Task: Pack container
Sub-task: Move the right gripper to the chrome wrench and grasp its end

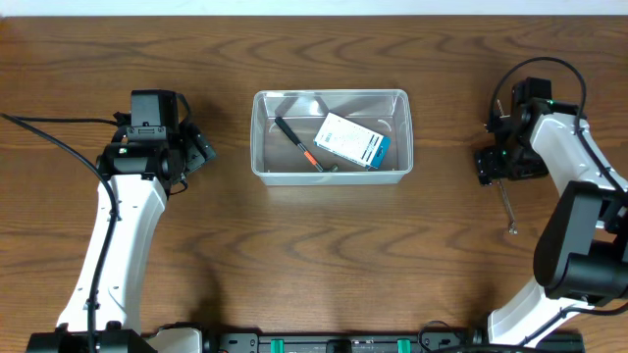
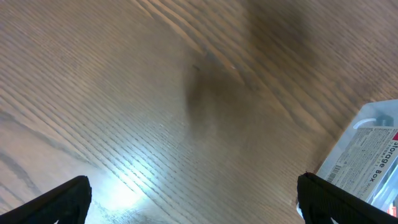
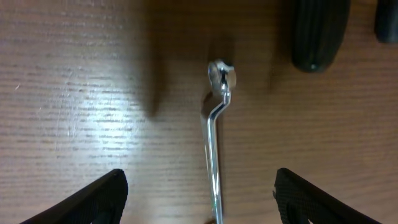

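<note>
1. My left end effector (image 1: pixel 201 149) hovers over bare wooden counter (image 1: pixel 324 255). Its fingers are spread wide, one at each lower corner of the left wrist view, with nothing between them (image 2: pixel 199 208).
2. The container (image 1: pixel 270 162) stands on the counter between my two end effectors. It is near the left one but apart from it, and well apart from the right one.
3. In the left wrist view a rounded corner of the container (image 2: pixel 376 115) shows just beyond my right-hand finger (image 2: pixel 336 199), with a printed label on or behind its wall.
4. Inside the container, a blue-and-white box (image 1: pixel 351 140) lies at a slant on the side nearer my right end effector. A black tool with an orange band (image 1: pixel 297 143) lies on the side nearer my left one. The two are just beside each other.
5. My right end effector (image 1: pixel 505 165) is also opened wide and grips nothing.
6. A slim metal wrench (image 1: pixel 507 206) lies flat on the counter beneath my right end effector.
7. In the right wrist view the wrench (image 3: pixel 214 155) runs down the middle of the gap between my fingers (image 3: pixel 202 199). Its ring end points away from me, and neither finger (image 3: pixel 106 196) touches it.
8. A dark ribbed object (image 3: pixel 320 34) sits beyond the ring end and to one side. I cannot tell what it is.
</note>
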You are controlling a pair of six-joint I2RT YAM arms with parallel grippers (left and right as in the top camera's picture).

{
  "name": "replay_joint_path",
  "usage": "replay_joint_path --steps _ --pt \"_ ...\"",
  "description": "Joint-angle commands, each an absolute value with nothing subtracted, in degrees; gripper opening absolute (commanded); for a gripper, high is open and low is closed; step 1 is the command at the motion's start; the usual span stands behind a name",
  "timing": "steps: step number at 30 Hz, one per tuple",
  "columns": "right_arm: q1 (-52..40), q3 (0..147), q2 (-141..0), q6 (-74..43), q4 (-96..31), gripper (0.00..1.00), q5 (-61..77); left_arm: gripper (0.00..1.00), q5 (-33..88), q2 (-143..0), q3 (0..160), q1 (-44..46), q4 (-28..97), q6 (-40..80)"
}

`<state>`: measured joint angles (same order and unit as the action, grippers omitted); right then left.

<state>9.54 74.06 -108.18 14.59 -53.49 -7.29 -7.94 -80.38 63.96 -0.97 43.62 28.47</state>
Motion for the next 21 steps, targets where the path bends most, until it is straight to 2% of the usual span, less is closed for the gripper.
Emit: replay_joint_path --steps 1,13,19,21 --pt "10.07 73.56 -108.88 15.92 -52.40 0.79 -7.05 0.98 -9.08 -80.86 64.58 -1.21 43.81 28.12" --pt "10.48 68.58 -108.88 15.94 -46.87 0.80 -7.03 0.98 -9.08 -80.86 64.58 -1.21 43.81 28.12" --pt "10.50 68.38 -108.90 15.88 -46.19 0.75 -6.48 0.98 -9.08 -80.86 64.58 -1.21 43.81 28.12" --pt "10.68 67.48 -109.01 15.90 -44.47 0.76 -5.65 0.98 -9.08 -80.86 64.58 -1.21 43.83 28.12"
